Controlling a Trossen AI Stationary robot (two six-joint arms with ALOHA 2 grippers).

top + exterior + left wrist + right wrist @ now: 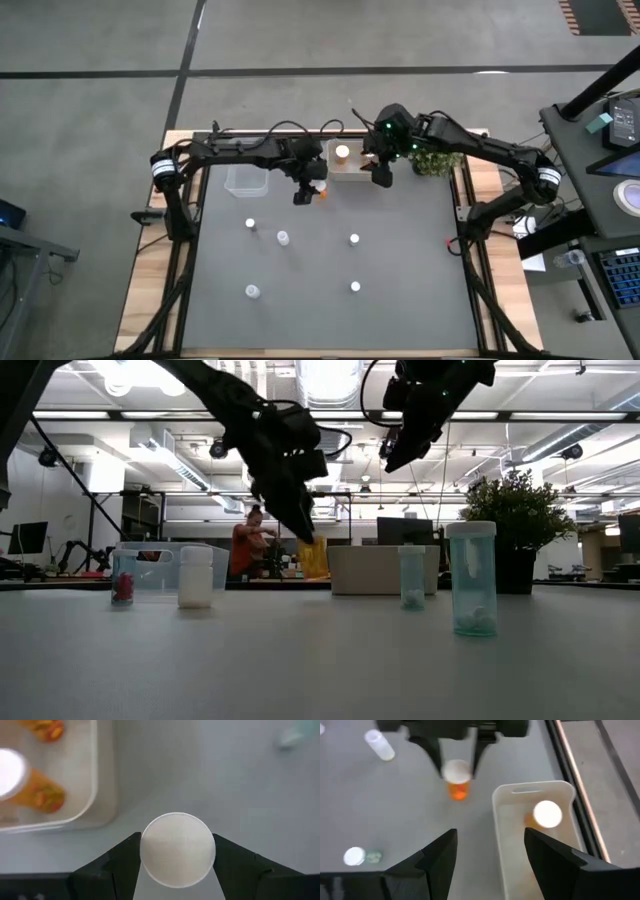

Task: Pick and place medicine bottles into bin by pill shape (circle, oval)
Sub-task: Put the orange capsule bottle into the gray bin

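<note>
1. Over the far middle of the table, seen from above, the left gripper [304, 192] stands with an orange bottle [318, 190] at its fingers, just left of the white bin [352, 172], which already holds a capped bottle [342, 153]. A clear bin [246, 180] sits further left. The right gripper [381, 176] hangs over the white bin's right end. Five small bottles are scattered on the near mat, one at [283, 237].
2. From table height, the left gripper [303, 525] carries the orange bottle [313, 556] clear of the surface.
3. Left wrist view: the fingers pinch the bottle's white cap [177, 848] from both sides.
4. Right wrist view: the right gripper [490, 851] is spread and empty above the bin.
5. Judgement: transport step in hand; next, carry rightward over the white bin's wall, then release, keeping clear of the right arm.
</note>
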